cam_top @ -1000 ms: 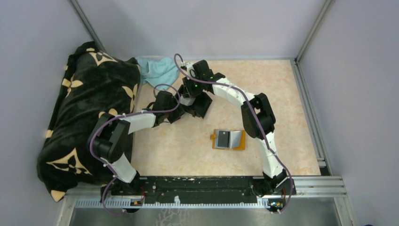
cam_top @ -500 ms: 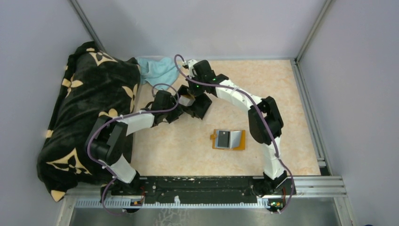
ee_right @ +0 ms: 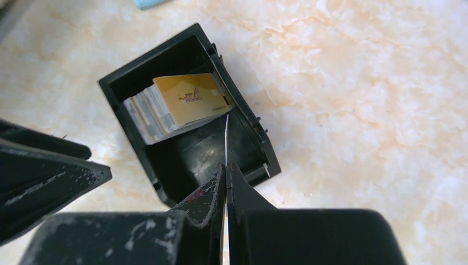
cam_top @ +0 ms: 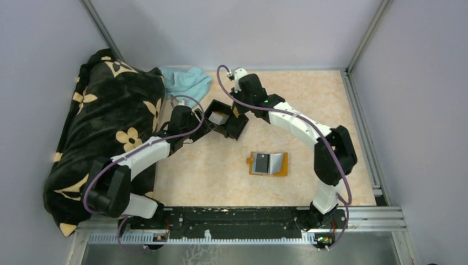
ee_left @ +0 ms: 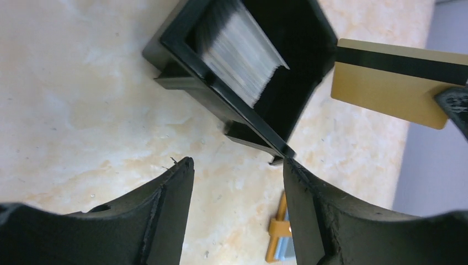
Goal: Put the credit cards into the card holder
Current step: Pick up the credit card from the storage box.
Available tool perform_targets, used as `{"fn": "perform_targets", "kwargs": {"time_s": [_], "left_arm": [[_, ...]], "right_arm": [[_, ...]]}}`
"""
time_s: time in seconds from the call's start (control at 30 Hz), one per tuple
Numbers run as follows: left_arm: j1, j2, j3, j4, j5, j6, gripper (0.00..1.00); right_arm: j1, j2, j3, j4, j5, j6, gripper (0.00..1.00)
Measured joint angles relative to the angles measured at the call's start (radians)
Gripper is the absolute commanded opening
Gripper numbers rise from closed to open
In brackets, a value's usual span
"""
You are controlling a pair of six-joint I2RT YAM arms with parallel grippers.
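A black tray (cam_top: 238, 128) holds a stack of credit cards (ee_right: 148, 115) with a gold one on top. My right gripper (ee_right: 226, 168) is shut on a single gold card with a black stripe (ee_left: 392, 83), held above the tray's back right side and seen edge-on in the right wrist view. Beside the tray's left corner my left gripper (ee_left: 237, 165) stands open with nothing between its fingers. The orange card holder (cam_top: 281, 172) lies open on the table nearer the arm bases, a greyish card (cam_top: 264, 163) in it.
A black blanket with a tan flower pattern (cam_top: 105, 127) is heaped along the left side. A teal cloth (cam_top: 185, 81) lies behind the tray. Metal frame rails (cam_top: 361, 127) edge the table on the right.
My right gripper has shut on a card and drawn it up out of the tray, shifting right. My left arm has risen beside the tray.
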Motion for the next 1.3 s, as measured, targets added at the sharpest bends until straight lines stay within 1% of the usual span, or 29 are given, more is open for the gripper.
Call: {"fn": "perform_targets", "kwargs": {"time_s": [0.07, 0.17, 0.27, 0.4, 0.57, 0.73, 0.87, 0.97, 1.3], "left_arm": [[0.0, -0.039, -0.014, 0.016, 0.023, 0.021, 0.67], [0.0, -0.097, -0.047, 0.079, 0.103, 0.065, 0.67], [0.0, -0.129, -0.072, 0.149, 0.214, 0.111, 0.67], [-0.008, -0.146, -0.082, 0.22, 0.374, 0.17, 0.67], [-0.021, -0.175, -0.087, 0.266, 0.535, 0.229, 0.66], [-0.033, -0.18, -0.087, 0.299, 0.697, 0.267, 0.63], [-0.065, -0.161, -0.085, 0.309, 0.812, 0.299, 0.62], [-0.094, -0.136, -0.085, 0.292, 0.877, 0.328, 0.62], [-0.139, -0.076, -0.069, 0.244, 0.99, 0.39, 0.59]], "right_arm": [[0.0, -0.072, -0.031, -0.006, 0.006, 0.003, 0.0], [0.0, -0.219, -0.082, -0.022, -0.015, 0.023, 0.0], [0.0, -0.357, -0.13, -0.046, -0.059, 0.052, 0.0], [0.0, -0.551, -0.272, -0.067, -0.154, 0.124, 0.0], [0.0, -0.69, -0.467, -0.106, -0.266, 0.206, 0.0], [0.0, -0.783, -0.612, -0.144, -0.374, 0.279, 0.0], [0.0, -0.831, -0.646, -0.141, -0.446, 0.323, 0.0], [0.0, -0.837, -0.657, -0.116, -0.491, 0.352, 0.0], [-0.031, -0.819, -0.713, -0.024, -0.611, 0.416, 0.0]]}}
